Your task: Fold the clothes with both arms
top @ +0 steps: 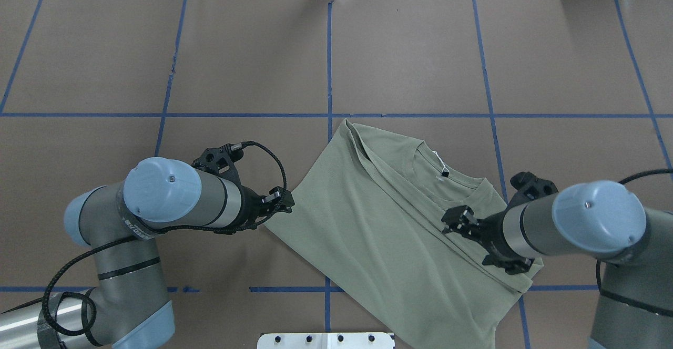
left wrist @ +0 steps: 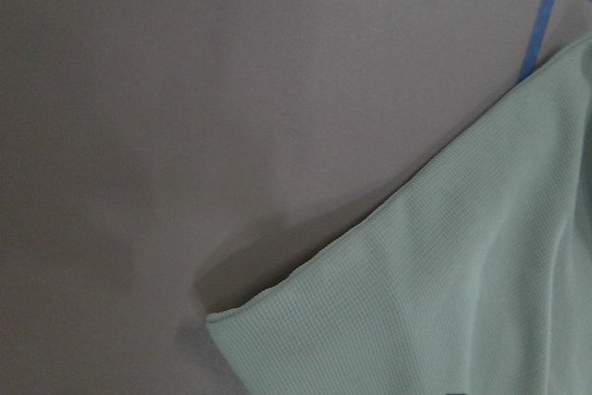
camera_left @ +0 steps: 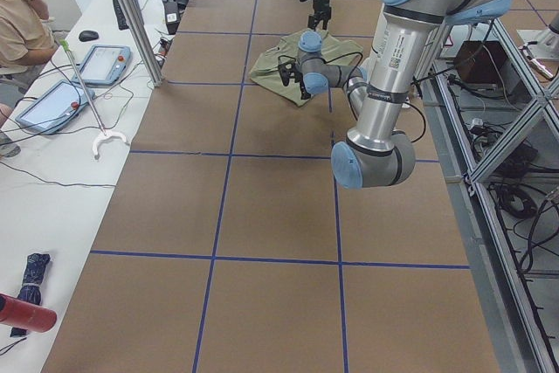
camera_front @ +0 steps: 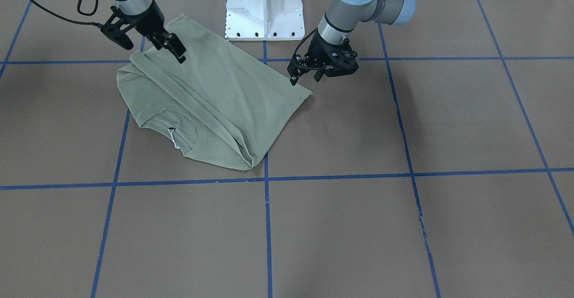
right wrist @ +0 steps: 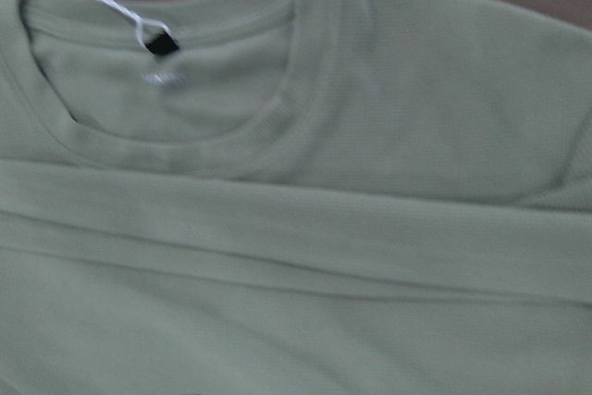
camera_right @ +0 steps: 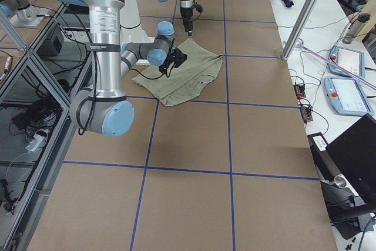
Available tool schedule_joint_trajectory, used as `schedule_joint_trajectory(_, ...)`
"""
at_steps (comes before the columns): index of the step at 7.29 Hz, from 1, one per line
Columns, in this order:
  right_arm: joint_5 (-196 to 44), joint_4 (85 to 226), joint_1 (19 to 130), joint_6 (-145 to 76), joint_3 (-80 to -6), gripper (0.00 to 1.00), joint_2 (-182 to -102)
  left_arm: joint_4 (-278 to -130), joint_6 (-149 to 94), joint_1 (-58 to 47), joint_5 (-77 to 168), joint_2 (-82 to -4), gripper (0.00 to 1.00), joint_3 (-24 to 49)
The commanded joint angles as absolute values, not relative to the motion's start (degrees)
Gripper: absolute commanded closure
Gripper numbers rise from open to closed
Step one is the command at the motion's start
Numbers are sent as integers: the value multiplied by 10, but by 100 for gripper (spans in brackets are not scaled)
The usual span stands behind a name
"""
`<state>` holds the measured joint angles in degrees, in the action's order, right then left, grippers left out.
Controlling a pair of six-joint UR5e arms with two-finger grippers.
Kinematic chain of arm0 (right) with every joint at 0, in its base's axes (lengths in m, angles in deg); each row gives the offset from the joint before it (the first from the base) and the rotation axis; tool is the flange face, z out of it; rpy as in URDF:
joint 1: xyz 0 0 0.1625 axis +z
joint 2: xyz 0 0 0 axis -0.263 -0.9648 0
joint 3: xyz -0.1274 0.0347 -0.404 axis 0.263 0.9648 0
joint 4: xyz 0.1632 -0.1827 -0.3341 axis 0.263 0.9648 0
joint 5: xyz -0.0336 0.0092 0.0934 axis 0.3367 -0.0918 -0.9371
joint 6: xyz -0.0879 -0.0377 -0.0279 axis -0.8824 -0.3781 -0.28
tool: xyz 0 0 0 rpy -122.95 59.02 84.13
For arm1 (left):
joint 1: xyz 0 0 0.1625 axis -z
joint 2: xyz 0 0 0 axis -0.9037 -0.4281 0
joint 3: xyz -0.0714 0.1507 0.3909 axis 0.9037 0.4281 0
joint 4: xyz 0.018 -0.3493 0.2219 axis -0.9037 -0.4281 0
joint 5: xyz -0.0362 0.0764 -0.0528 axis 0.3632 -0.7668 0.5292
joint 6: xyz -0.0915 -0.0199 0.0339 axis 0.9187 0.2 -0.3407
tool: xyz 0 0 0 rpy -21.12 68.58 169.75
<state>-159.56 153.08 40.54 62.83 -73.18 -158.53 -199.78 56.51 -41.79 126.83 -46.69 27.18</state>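
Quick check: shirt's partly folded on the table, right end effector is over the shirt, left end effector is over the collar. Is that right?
Not quite. The left end effector isn't over the collar; it is at the shirt's plain corner on the opposite side, as the overhead view shows. The rest holds: shirt partly folded, right end effector over it.

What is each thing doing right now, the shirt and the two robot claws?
shirt: partly folded, lying flat on the table.
left gripper: open, holding nothing, by the shirt's corner.
right gripper: low over the shirt; open.
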Motion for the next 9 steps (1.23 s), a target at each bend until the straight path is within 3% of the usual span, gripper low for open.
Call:
schedule_joint_trajectory(1, -1591, 1532, 467, 565, -692, 0, -1549, -1997, 561, -423, 1233, -467, 23, 260)
schedule_joint_trajectory(4, -1587, 1529, 493, 531, -626, 0, -1503, -1998, 561, -434, 1220, -470, 31, 231)
schedule_joint_trajectory(6, -1587, 1528, 494, 531, -624, 0, -1502, -1998, 561, -437, 1219, -469, 36, 227)
schedule_joint_trajectory(7, -1587, 1528, 494, 531, -623, 0, -1502, -2000, 561, -437, 1220, -469, 52, 227)
schedule_joint_trajectory(9, -1587, 1528, 494, 530, -619, 0, -1503, -2002, 557, -437, 1220, -472, 100, 227)
